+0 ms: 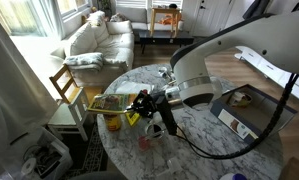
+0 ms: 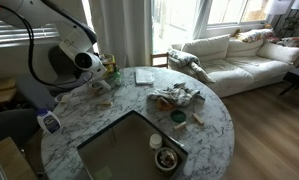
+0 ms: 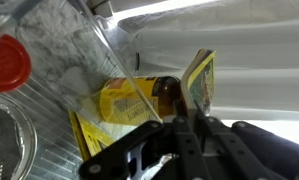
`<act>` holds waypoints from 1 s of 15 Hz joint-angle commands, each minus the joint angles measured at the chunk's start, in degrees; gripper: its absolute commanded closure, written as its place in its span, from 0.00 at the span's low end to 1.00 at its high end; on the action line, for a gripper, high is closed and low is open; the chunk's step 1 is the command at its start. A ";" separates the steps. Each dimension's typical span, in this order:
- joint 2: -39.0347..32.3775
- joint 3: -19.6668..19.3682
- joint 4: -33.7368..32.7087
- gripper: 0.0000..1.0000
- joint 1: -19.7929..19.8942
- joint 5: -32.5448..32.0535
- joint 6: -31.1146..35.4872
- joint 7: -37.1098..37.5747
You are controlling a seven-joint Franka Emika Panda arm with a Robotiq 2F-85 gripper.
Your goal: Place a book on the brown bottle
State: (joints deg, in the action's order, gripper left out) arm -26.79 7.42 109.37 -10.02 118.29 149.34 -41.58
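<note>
The book [image 1: 107, 102] — yellow-edged, green-and-red cover — sits roughly level over the brown bottle [image 3: 167, 97]; contact unclear.

A white robot arm [image 1: 244, 50] reaches in from the upper right in an exterior view. Its elbow is bent and its forearm slopes down to a black tool [image 1: 147, 104] held low and aimed leftward. In an exterior view the same arm [image 2: 51, 38] arches from the top left corner, with the wrist [image 2: 84, 62] tipped down toward the tool [image 2: 103, 74]. In the wrist view the tool [image 3: 187, 122] enters from the bottom, its two dark fingers [image 3: 175, 135] drawn nearly together, pinching the thin edge of the book [image 3: 201, 80].
</note>
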 commanded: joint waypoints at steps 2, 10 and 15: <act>-0.55 -2.35 0.17 0.98 -2.44 -0.73 -1.37 1.27; -0.60 -3.31 0.20 0.45 -3.36 -0.89 -0.45 2.33; -0.79 -3.51 0.32 0.08 -3.49 -1.49 -0.56 2.83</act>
State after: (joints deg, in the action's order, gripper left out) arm -27.30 5.06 109.47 -12.47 118.00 149.16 -40.60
